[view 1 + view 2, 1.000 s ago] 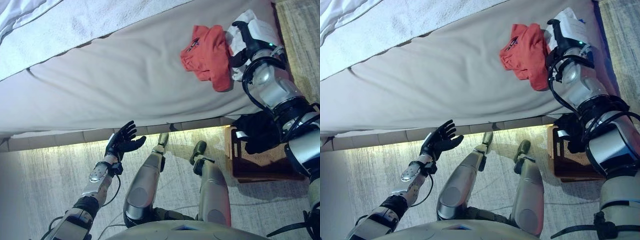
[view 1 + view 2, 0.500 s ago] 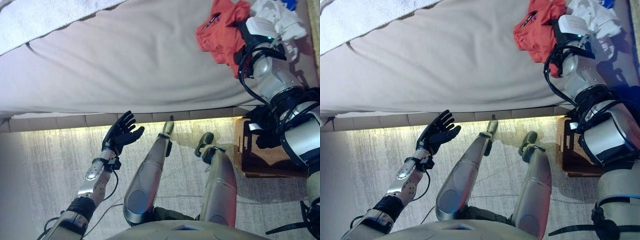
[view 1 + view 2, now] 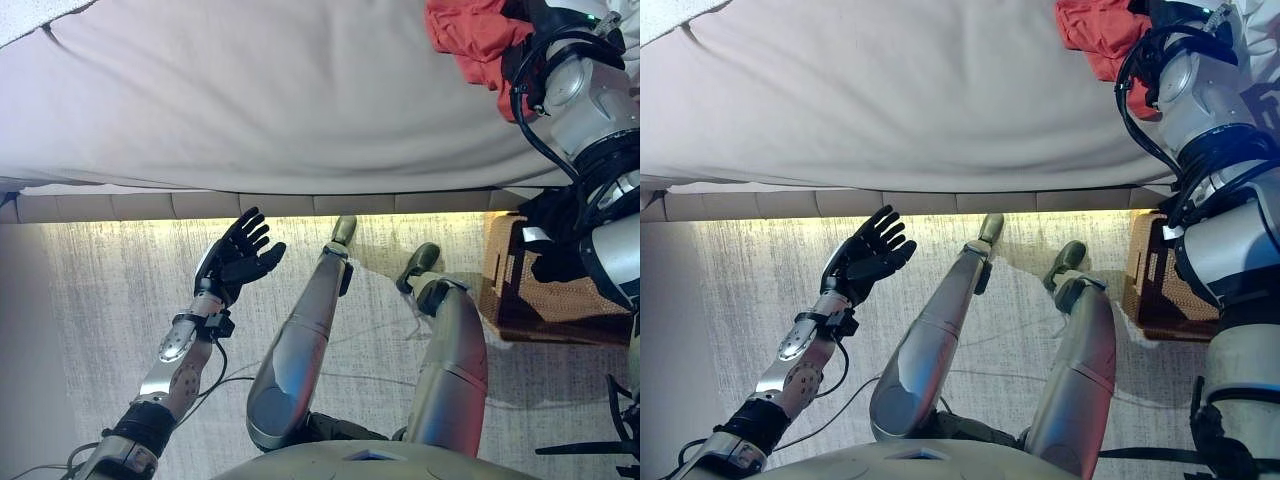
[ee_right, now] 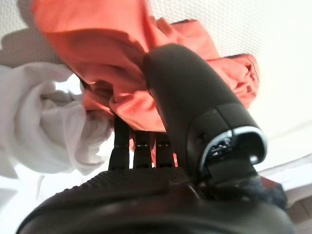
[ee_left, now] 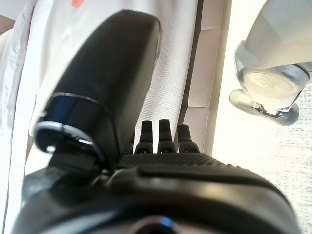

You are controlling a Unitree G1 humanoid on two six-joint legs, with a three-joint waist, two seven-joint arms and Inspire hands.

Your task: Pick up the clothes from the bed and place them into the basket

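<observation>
task status: early; the red garment [image 4: 122, 68] and a white garment [image 4: 39, 126] lie bunched on the bed [image 3: 280, 100] at its near right corner, the right hand [image 4: 161, 146] closing fingers and thumb into the red cloth, nothing lifted clear yet. container: wicker basket [image 3: 520, 300] on the floor by the bed's right corner, holding a dark item, no red or white cloth in it. left hand [image 3: 240, 260]: idle over the floor, fingers spread, empty.

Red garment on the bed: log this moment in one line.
right hand: closing on red garment | garment: on bed, beside white cloth | left hand: open, empty, over floor | basket: beside bed
</observation>
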